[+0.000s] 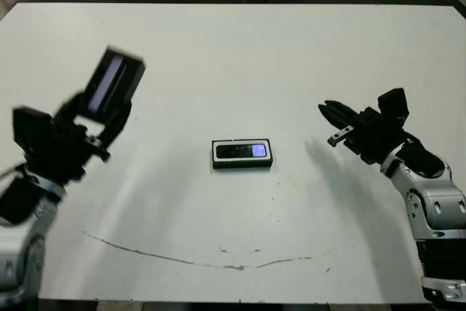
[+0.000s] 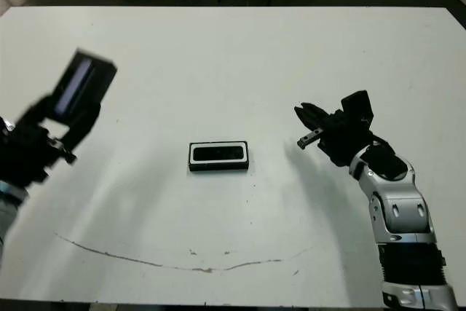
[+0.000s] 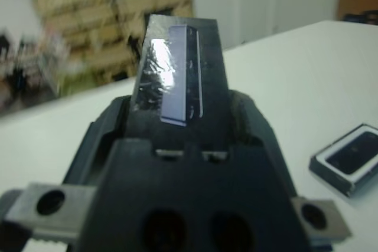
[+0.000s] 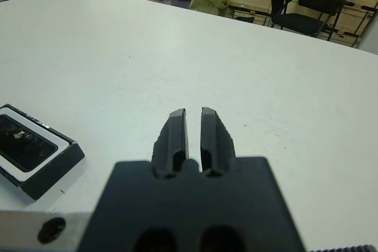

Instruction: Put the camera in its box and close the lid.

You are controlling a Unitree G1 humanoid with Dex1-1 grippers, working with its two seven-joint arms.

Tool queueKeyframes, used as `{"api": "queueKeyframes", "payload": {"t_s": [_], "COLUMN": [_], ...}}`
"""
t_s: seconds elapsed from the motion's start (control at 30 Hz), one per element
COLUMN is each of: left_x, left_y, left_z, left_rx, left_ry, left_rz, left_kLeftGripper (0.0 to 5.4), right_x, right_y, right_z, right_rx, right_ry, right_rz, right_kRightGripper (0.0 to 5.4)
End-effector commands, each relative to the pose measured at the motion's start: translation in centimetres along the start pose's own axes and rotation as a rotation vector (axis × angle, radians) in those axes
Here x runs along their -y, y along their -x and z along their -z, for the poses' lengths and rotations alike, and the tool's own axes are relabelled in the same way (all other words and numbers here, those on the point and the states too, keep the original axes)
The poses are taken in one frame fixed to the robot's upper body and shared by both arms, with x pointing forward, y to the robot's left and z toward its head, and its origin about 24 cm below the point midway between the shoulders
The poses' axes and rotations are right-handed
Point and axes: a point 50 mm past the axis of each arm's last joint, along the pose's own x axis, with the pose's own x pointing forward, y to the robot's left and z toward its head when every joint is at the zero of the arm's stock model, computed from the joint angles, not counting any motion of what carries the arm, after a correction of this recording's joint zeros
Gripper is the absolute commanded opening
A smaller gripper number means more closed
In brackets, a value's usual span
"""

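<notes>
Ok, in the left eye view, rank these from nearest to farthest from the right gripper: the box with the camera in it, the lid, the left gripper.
1. The box, with the camera inside, at table centre, to the right gripper's left.
2. The lid, raised off the table on the far left.
3. The left gripper, holding the lid from below; nearly level with the lid, only slightly farther.

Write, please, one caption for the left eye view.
Left gripper holds the lid raised; the camera lies in its box.

White table (image 1: 218,56); box (image 1: 242,154) lies mid-table, camera (image 1: 240,151) inside.
</notes>
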Motion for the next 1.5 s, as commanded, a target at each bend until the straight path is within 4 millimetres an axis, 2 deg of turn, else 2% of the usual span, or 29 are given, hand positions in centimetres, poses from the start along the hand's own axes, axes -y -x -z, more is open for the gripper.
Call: {"api": "queueKeyframes", "payload": {"t_s": [0.03, 0.23, 0.37, 0.5, 0.7, 0.83, 1.0, 1.27, 1.5], "left_x": [-0.5, -0.5, 0.2, 1.0, 2.1, 2.5, 2.7, 2.3, 2.1], "left_y": [-1.0, -3.7, -5.7, -7.3, -9.2, -10.4, -11.3, -11.3, -10.9], "left_z": [-0.6, -2.0, -3.1, -3.3, -3.7, -3.7, -2.5, -0.2, 1.0], "left_rx": [-0.001, 0.043, 0.043, 0.008, -0.100, -0.164, -0.230, -0.299, -0.309], "left_ry": [-0.053, -0.220, -0.327, -0.361, -0.506, -0.431, -0.259, -0.021, 0.092], "left_rz": [0.115, 0.362, 0.494, 0.625, 0.786, 0.890, 0.966, 1.048, 1.069], "left_kLeftGripper": [2.49, 2.49, 2.49, 2.49, 2.49, 2.49, 2.49, 2.49, 2.49], "right_x": [-0.1, 0.0, 0.1, 0.1, 0.2, 0.1, 0.1, 0.0, -0.2], "right_y": [0.2, 0.2, 0.2, 0.3, 0.4, 0.3, 0.3, 0.3, 0.2], "right_z": [0.7, 0.3, 0.0, -0.1, -0.1, -0.2, 0.1, 0.4, 0.6], "right_rx": [-0.031, -0.040, -0.031, -0.035, -0.045, -0.055, -0.063, -0.061, -0.061], "right_ry": [-0.010, 0.003, 0.009, 0.005, 0.019, 0.023, 0.008, 0.014, 0.002], "right_rz": [0.006, 0.003, 0.004, 0.016, 0.025, 0.026, 0.031, 0.033, 0.026], "right_kRightGripper": [0.00, 0.00, 0.00, 0.00, 0.00, 0.00, 0.00, 0.00, 0.00]}}
